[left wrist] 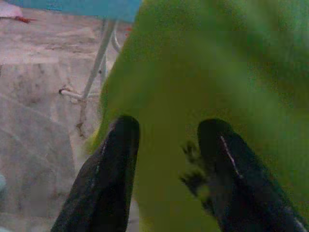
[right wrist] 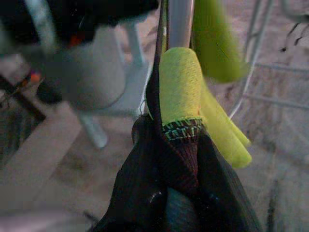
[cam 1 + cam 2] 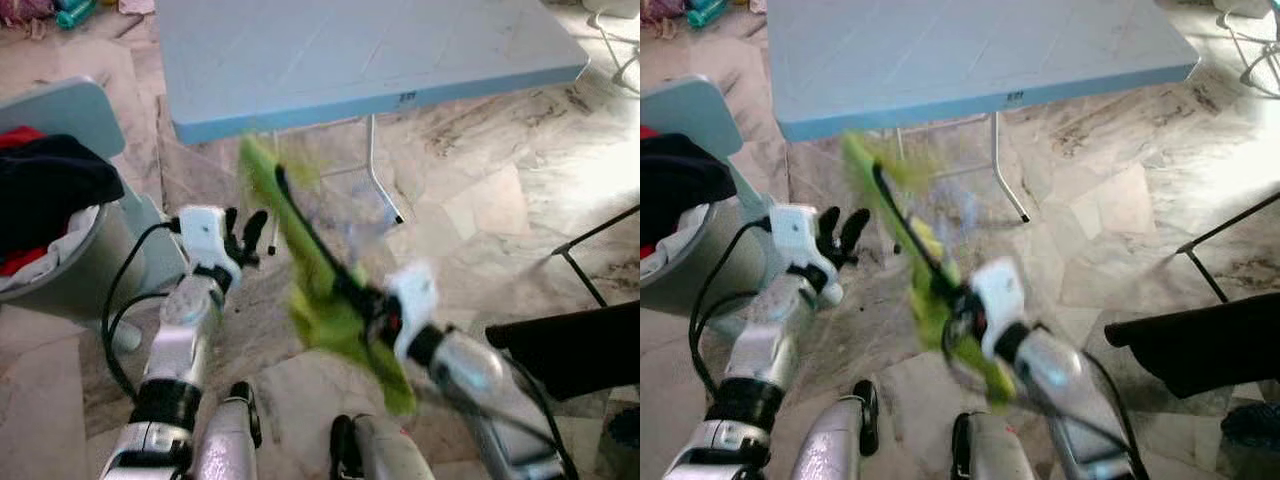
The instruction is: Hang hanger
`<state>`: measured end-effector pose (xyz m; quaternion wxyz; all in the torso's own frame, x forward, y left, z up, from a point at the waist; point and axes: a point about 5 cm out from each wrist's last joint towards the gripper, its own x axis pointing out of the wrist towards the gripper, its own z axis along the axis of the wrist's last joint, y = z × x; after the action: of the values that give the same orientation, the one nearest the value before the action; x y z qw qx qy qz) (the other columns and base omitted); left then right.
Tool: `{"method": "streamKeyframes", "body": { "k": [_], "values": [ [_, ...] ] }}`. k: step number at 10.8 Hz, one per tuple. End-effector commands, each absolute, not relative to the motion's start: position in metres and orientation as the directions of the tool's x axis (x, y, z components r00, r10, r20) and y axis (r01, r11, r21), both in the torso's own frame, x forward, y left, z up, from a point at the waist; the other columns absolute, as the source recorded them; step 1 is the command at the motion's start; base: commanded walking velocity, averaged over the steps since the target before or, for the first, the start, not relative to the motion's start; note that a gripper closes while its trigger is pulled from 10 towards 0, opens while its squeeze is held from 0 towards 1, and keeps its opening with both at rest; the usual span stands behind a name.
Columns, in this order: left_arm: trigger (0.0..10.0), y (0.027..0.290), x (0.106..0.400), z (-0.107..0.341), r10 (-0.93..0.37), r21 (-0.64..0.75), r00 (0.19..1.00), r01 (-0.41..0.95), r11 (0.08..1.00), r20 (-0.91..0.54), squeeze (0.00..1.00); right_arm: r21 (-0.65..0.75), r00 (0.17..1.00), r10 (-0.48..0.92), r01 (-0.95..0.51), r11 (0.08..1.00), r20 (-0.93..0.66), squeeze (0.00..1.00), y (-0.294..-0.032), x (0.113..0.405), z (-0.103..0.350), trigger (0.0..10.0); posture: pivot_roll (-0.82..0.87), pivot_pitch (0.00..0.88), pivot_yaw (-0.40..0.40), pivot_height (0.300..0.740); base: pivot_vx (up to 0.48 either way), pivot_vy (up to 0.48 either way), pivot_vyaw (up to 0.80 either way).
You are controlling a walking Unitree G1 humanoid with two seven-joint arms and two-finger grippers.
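Above marble floor [image 3: 480, 200], right pincer [image 3: 365, 295] gripping green garment [image 3: 330, 300], raised

- Across the top of the frame the blue table [image 3: 360, 50] blocks you; its front edge hangs over the space ahead of both grippers.
- Under that edge the metal table legs [image 3: 380, 175] slant down to the floor at centre, just behind the green garment [image 3: 330, 290].
- At the left edge, the laundry basket [image 3: 70, 270], heaped with clothes, crowds the outer side of your left gripper [image 3: 243, 236].
- The green garment on its hanger [image 3: 310, 240] fills the gap between the two grippers.
- At lower right a dark chair [image 3: 575, 345] and a thin black rod [image 3: 590, 235] close off that side.
- Open marble floor [image 3: 480, 200] lies at centre right, between the table legs and the rod.
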<state>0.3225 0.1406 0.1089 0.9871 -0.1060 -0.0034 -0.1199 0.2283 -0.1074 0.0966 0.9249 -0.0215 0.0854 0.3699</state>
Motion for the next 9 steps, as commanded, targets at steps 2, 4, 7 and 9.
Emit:
{"method": "streamKeyframes", "body": {
  "k": [2, 4, 7, 9],
  "values": [
    [10.0, 0.131, 0.319, 0.105, -0.290, -0.300, 0.957, 0.270, 0.915, -0.023, 0.22, -0.046, 0.683, 0.704, -0.724, 0.689, -0.195, 0.00, -0.107, 0.220, 0.089, 10.0, -0.05, 0.253, -0.071, 0.740, 0.000, 0.000, 0.00],
    [10.0, 0.104, 0.309, 0.107, -0.429, -0.317, 0.903, 0.397, 0.861, -0.033, 0.00, -0.098, 0.715, 0.670, -0.695, 0.712, -0.201, 0.00, -0.111, 0.226, 0.084, 10.0, -0.04, 0.250, -0.069, 0.740, 0.000, 0.000, 0.00],
    [10.0, 0.085, 0.299, 0.104, -0.505, -0.349, 0.862, 0.459, 0.817, -0.049, 0.00, -0.180, 0.795, 0.590, -0.607, 0.774, -0.144, 0.00, -0.108, 0.243, 0.088, 10.0, -0.04, 0.248, -0.068, 0.740, 0.000, 0.000, 0.00],
    [10.0, 0.079, 0.294, 0.104, -0.527, -0.356, 0.848, 0.474, 0.805, -0.064, 0.00, -0.190, 0.796, 0.595, -0.605, 0.773, -0.111, 0.00, -0.099, 0.249, 0.090, 10.0, -0.03, 0.246, -0.067, 0.740, 0.000, 0.000, 0.00]
  ]
}}
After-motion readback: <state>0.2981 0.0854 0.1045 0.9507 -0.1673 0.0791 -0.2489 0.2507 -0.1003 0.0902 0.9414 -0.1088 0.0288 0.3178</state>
